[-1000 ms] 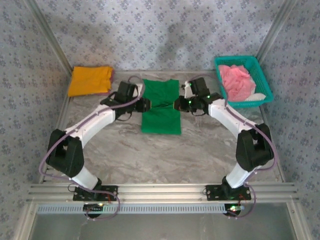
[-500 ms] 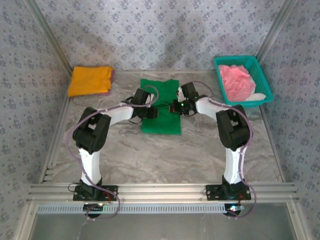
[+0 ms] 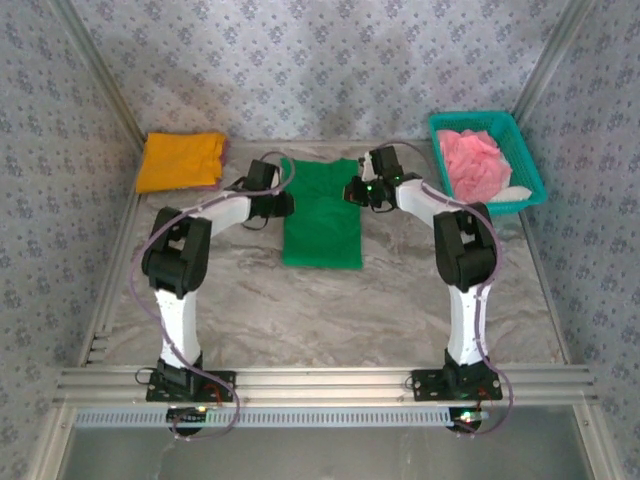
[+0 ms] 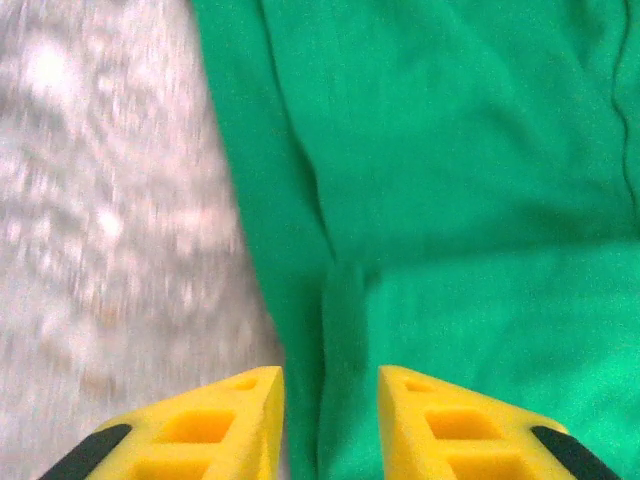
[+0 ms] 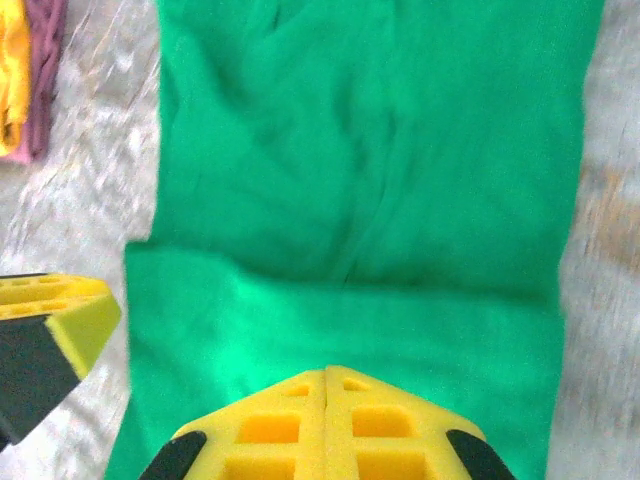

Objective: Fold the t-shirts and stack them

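The bright green t-shirt (image 3: 320, 218) lies as a long narrow strip at the table's back centre. My left gripper (image 3: 283, 203) is at its left edge. In the left wrist view the gripper (image 4: 330, 398) is open, its yellow fingers astride the green shirt's (image 4: 450, 200) folded edge with nothing pinched. My right gripper (image 3: 352, 192) is at the shirt's right edge. The right wrist view has it (image 5: 327, 378) shut, low over the green cloth (image 5: 370, 170). The orange-yellow t-shirt (image 3: 180, 160) lies folded at the back left. The pink t-shirt (image 3: 472, 163) is bunched in the basket.
The teal mesh basket (image 3: 527, 170) stands at the back right by the patterned wall. Bare marble table (image 3: 320, 310) stretches from the shirt to the metal rail (image 3: 320, 380) at the front. In the right wrist view a left finger (image 5: 60, 312) comes in from the left.
Both grippers have moved from the middle of the green shirt outward and toward its far end, the left to the left edge, the right to the right edge.
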Robot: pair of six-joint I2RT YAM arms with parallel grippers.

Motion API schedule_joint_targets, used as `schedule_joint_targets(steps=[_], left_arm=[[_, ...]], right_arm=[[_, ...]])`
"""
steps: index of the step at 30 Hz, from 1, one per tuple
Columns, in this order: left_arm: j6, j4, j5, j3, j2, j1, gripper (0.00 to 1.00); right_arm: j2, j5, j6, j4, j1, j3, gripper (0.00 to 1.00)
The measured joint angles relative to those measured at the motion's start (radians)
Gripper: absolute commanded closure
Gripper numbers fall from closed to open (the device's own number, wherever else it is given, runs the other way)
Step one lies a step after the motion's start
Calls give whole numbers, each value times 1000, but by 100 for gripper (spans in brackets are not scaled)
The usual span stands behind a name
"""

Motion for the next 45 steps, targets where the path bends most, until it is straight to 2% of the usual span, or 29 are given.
schedule_joint_targets(steps=[5, 9, 12, 16, 22, 31, 37, 45], left_arm=[[-48, 47, 39, -171, -233, -105, 76], [-80, 119, 66, -268, -293, -162, 82], [-99, 132, 61, -360, -281, -158, 83], [-126, 136, 57, -464, -249, -150, 88], [-178, 282, 50, -572, -280, -164, 89], [-190, 280, 18, -608, -318, -171, 90], [-194, 301, 12, -629, -326, -171, 91], [-215, 274, 9, -709, -415, -195, 89]], right_arm=[[-214, -72, 66, 46, 68, -214, 100], [-277, -114, 128, 127, 133, -356, 100], [-274, -123, 159, 146, 139, -434, 100], [-269, -124, 169, 152, 133, -450, 100], [-269, -124, 176, 162, 116, -449, 100], [-237, -158, 195, 193, 116, -440, 100], [-166, -180, 227, 279, 121, -570, 100], [-221, -194, 237, 393, 146, -686, 100]])
